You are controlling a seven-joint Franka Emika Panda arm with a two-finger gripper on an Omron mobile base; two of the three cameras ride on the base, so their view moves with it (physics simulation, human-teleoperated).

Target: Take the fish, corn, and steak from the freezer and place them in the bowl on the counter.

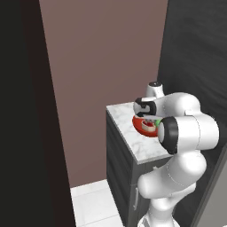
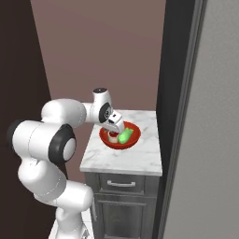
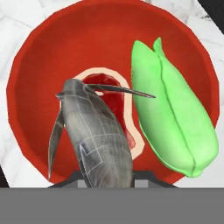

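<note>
I am looking into a rendered home kitchen. A small white marble bench (image 2: 125,156) with grey veins tops a dark-grey cabinet (image 2: 122,205) fitted with a drawer, a door and silver handles. A tall light-grey freezer (image 2: 205,140) stands just beside it. Behind is a plain brown wall (image 1: 102,57), and below, white floor tiles (image 1: 95,204). A red bowl (image 2: 120,136) on the bench holds food: fish (image 3: 98,140), steak (image 3: 114,103) and green-husked corn (image 3: 173,113).

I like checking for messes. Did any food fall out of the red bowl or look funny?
Nothing spilled. The green husked corn and the red steak lie inside the glossy red bowl. The grey fish hangs above them, pinched in the shut gripper.
</note>
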